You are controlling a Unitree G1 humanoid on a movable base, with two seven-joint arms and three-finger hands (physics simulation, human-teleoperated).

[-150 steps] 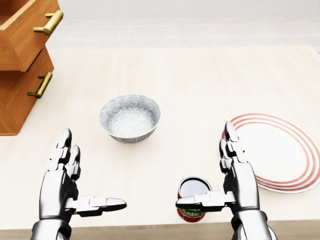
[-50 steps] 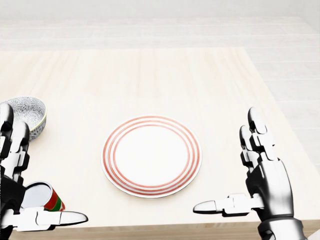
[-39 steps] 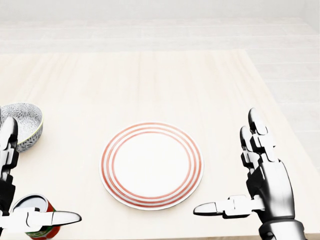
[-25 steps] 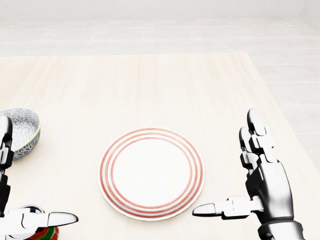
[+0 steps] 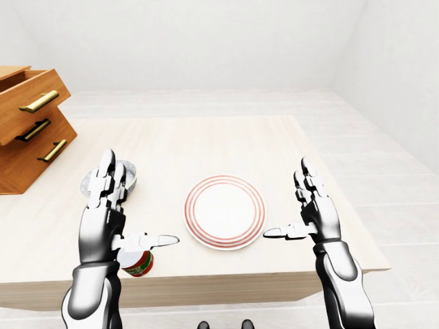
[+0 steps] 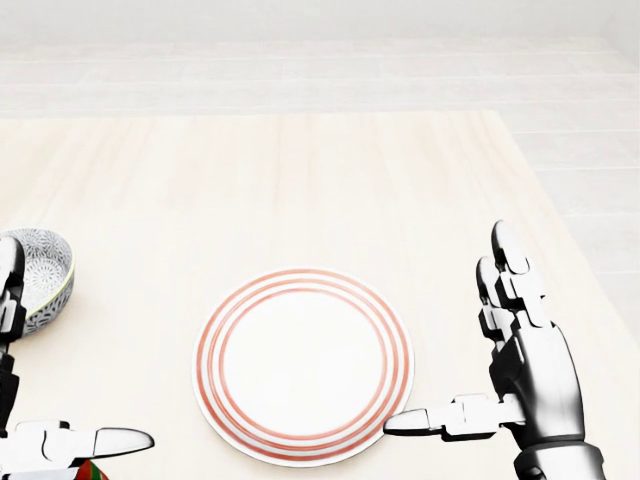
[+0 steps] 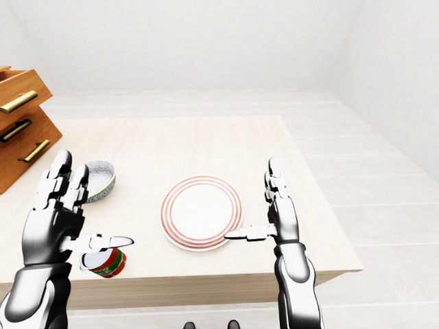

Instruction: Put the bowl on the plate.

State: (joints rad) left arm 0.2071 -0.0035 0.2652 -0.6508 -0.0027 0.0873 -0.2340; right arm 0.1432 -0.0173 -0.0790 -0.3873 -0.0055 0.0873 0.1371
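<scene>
Grey patterned ceramic bowl [image 7: 99, 178] upright toward left edge of pale wooden worktop [image 6: 300, 170], well apart from white red-ringed plate [image 6: 303, 365] near bottom edge in head view. Left hand [image 5: 103, 226] and right hand [image 5: 317, 218] both wide open, empty, either side of plate.

in the left-eye view the left hand [image 5: 103, 221] covers most of the bowl [image 5: 129, 177]. in the head view the left edge cuts both off (the hand down to fingers and a thumb), and the bottom edge leaves only a scrap of the can [image 5: 139, 263]. its label is too small to read. the wooden drawer unit [image 5: 31, 133] runs off the left edge.
</scene>
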